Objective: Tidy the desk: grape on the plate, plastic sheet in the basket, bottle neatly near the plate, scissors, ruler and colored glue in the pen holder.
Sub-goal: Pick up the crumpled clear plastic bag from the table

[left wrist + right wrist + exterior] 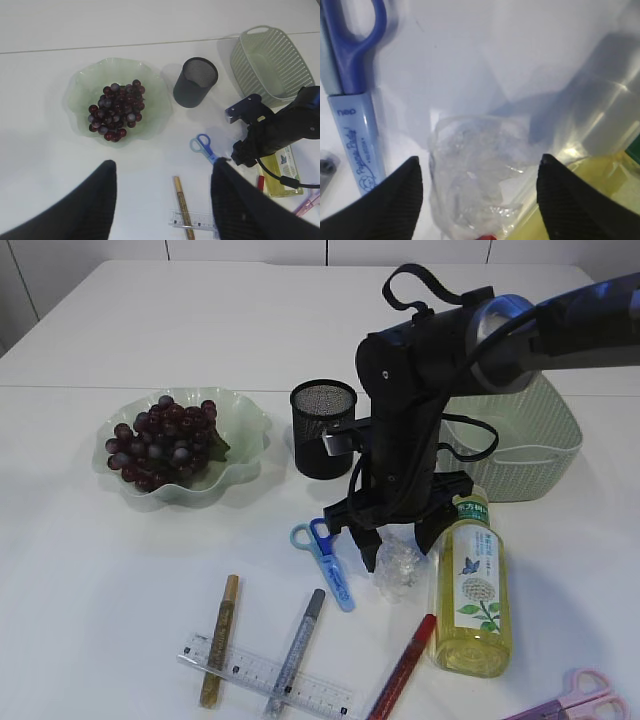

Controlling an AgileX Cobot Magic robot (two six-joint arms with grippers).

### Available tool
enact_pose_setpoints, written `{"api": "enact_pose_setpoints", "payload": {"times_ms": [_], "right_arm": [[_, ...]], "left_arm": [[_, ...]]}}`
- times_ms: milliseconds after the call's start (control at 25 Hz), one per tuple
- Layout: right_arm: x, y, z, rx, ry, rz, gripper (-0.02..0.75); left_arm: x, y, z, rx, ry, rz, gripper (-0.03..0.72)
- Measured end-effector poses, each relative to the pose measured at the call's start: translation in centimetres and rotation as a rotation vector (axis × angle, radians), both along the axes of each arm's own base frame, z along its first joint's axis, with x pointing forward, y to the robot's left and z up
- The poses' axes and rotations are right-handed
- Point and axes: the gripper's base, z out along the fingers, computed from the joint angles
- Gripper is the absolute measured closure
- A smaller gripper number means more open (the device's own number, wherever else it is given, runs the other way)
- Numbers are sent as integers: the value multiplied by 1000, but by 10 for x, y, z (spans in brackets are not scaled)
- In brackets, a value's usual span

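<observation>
A white desk seen from the front. Nearest the viewer lies a clear ruler [262, 673] with a gold glue pen [219, 639] and a silver glue pen [297, 645] resting across it; a red glue pen [403, 664] lies to their right, and pink scissors [580, 699] sit at the bottom right corner. Just beyond, a yellow bottle [472, 585] lies on its side. Beside it sits a crumpled clear plastic sheet [402, 565], with blue scissors [326, 560] to its left. The right gripper [402, 545] hangs directly over the plastic sheet, jaws spread wide on either side of it, nothing gripped. Farther back stand a black mesh pen holder [322, 427], a pale green basket [520, 447] on the right, and a green wavy plate [245, 426] on the left, grapes [163, 441] already on it. The left gripper [162, 200], seen from its wrist camera, is raised above the desk, open and empty
</observation>
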Motion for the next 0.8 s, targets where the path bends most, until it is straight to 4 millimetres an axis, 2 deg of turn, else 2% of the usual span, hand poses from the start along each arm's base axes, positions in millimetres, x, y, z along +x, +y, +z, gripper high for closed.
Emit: {"api": "enact_pose_setpoints", "payload": {"times_ms": [120,200,440,800], "right_arm": [[0,0,0,0,0,0,205],[0,0,0,0,0,0,250],[0,0,0,0,0,-2,488],[0,0,0,2,1,-3,673]], "left_arm": [[0,0,0,0,0,0,249],[0,0,0,0,0,0,249],[0,0,0,0,0,0,249],[0,0,0,0,0,0,249]]}}
